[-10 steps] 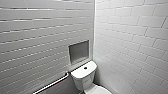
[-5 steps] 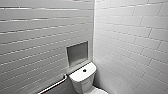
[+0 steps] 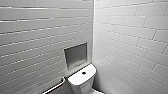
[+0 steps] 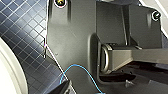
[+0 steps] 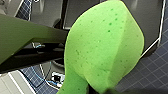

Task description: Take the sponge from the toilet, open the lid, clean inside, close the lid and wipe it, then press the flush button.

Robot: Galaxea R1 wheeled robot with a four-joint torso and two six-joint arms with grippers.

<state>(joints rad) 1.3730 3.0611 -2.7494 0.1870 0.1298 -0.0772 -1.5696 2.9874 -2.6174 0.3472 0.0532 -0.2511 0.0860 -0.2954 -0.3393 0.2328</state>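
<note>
Right gripper (image 5: 99,90): pressed together partway along the bright green, pitted foam sponge (image 5: 102,47). Only a dark tip shows beside the pad.
Hold: the pinch is partway along, and the pad sticks out on both sides of it.
Sponge shape: bent along its length, the two long edges curled towards each other, so one face bulges outward and a crease runs down the other side.
Sponge long axis: it runs out to both sides of the pinch, across the gripper's reach.
Sponge place: in the air at the right wrist, over dark blue floor tiles with a fine pale grid (image 5: 152,67), touching nothing but the gripper.
Left gripper: I cannot tell whether it is spread or closed.
Left wrist surroundings: a thin light-blue cable (image 4: 75,66) loops across the robot's dark plate. Beyond it lies dark blue diamond-patterned floor (image 4: 22,32) and a white curved surface (image 4: 8,72) that I cannot identify.
Toilet: the white glossy ceramic toilet (image 3: 81,83) shows its rounded rectangular tank low in the head view. It sits in the corner of two white-tiled walls (image 3: 130,37).
Flush button: the small dark round flush button (image 3: 83,73) sits at the middle of the flat tank top.
Wall fittings: a grey square recess (image 3: 75,55) is set in the wall just above the tank. A metal grab bar (image 3: 54,87) slants along the same wall beside it.
</note>
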